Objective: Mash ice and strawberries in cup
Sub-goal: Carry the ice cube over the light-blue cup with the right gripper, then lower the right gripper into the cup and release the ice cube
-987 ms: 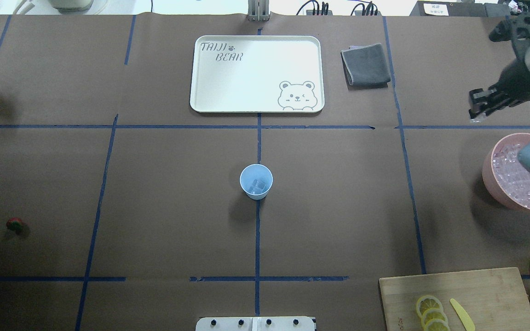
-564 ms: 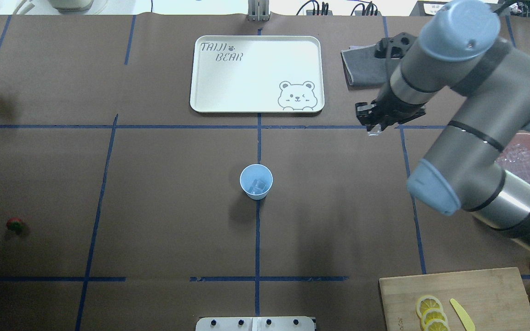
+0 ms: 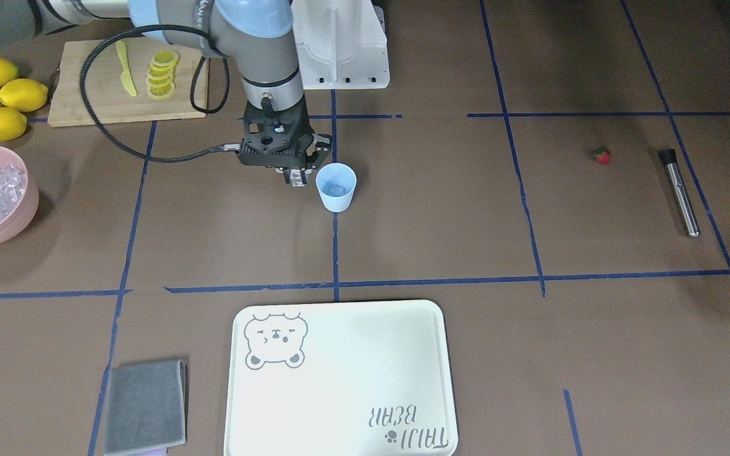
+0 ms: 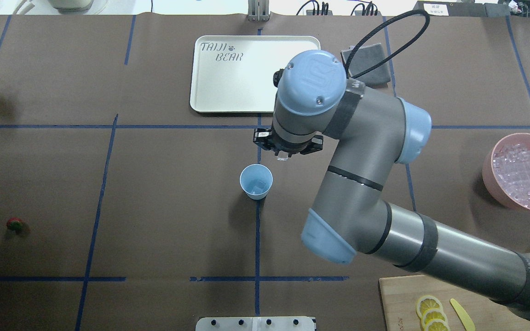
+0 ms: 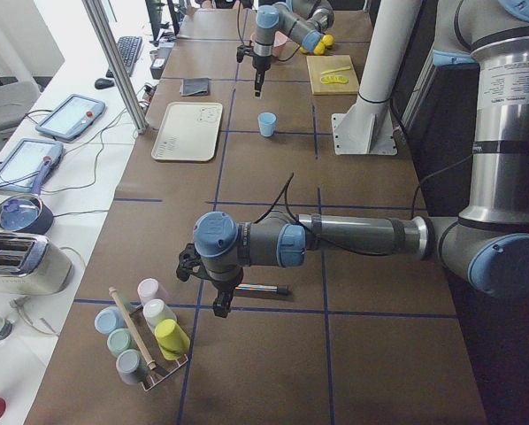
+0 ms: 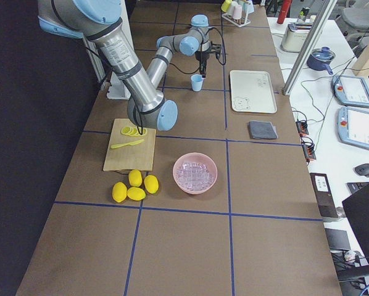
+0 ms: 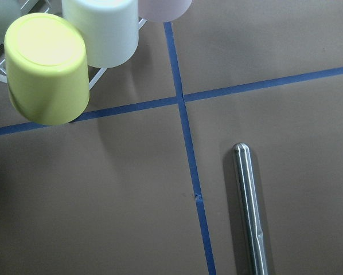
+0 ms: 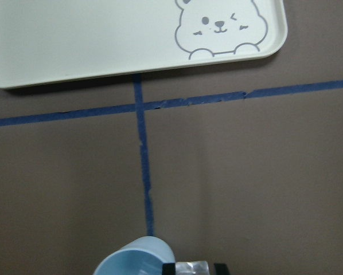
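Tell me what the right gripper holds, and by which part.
The right gripper pinches one ice cube by its opposite sides, beside the cup.

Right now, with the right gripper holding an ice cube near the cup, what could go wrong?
1. The ice cube in the right gripper sits beside the rim of the cup, not over its mouth. Opening now would likely drop it on the table.
2. The cube is small and glassy, so it could slip early.
3. The cup looks light. Descending off-centre could tip it and spill the ice already in it.
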